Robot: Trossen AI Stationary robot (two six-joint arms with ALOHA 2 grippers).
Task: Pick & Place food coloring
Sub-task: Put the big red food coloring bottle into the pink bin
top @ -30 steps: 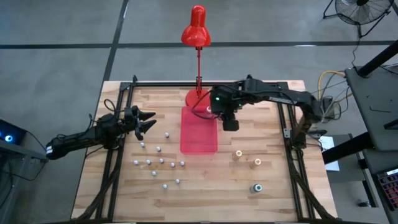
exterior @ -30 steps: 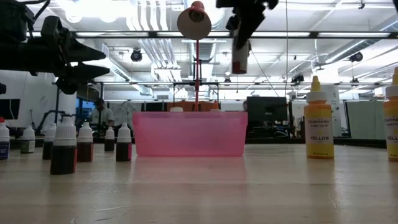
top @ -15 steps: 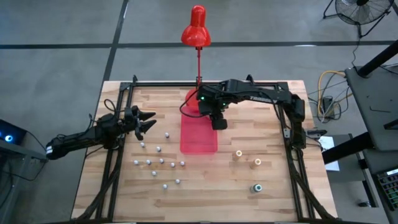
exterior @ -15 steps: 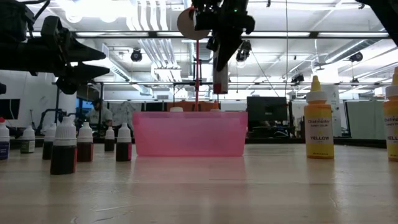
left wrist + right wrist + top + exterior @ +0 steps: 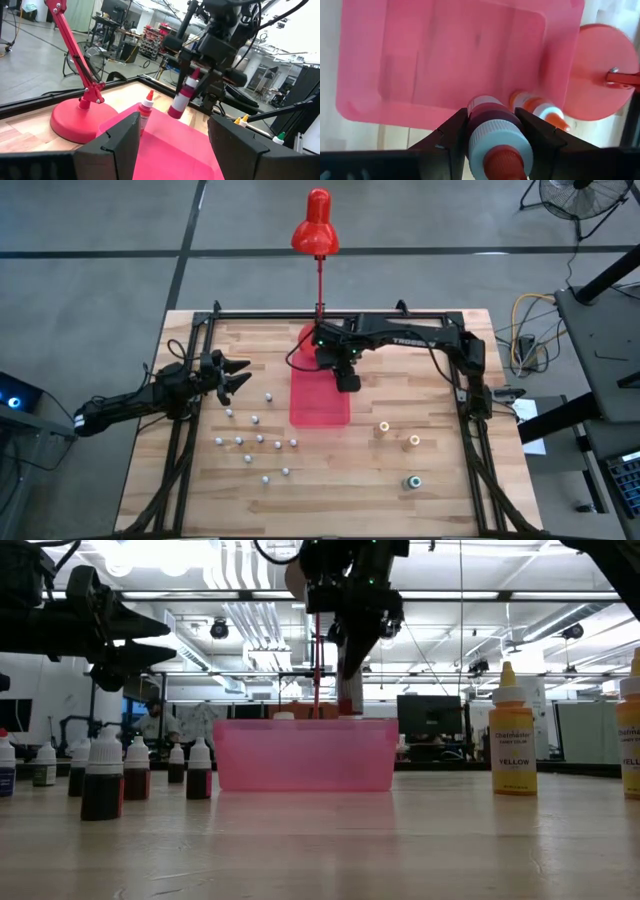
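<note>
My right gripper [image 5: 345, 375] is shut on a pink-capped food coloring bottle [image 5: 181, 99] above the far end of the flat red tray [image 5: 320, 405]. In the low view the bottle's bottom [image 5: 348, 708] hangs just above the tray's rim [image 5: 300, 723]. A red-capped bottle [image 5: 145, 107] stands upright on its base in the tray's far end. Several small whitish-capped bottles [image 5: 255, 442] stand on the table's left half. Three bigger bottles [image 5: 400, 442] stand on the right half. My left gripper [image 5: 238, 376] is open and hovers above the table's left side. My right gripper pinches the pink-capped bottle between its two fingers [image 5: 454, 134], one on each side of the bottle's upper body [image 5: 492, 117] just below the cap. The fingers come from above, pointing down. The bottle hangs below them, cap up, slightly tilted, lifted clear above the tray floor.
The red desk lamp's round base [image 5: 315, 337] sits right behind the tray's far end, and its stem and shade [image 5: 316, 225] reach beyond the far edge. The yellow-capped bottle [image 5: 513, 745] stands to the tray's right. Bare wood lies along the near edge.
My right gripper has carried the bottle toward the table's left, from beside the tray's far right corner to over the tray's far end. It has also come down, so the bottle's bottom now hangs near the tray's rim. My left arm has kept still.
</note>
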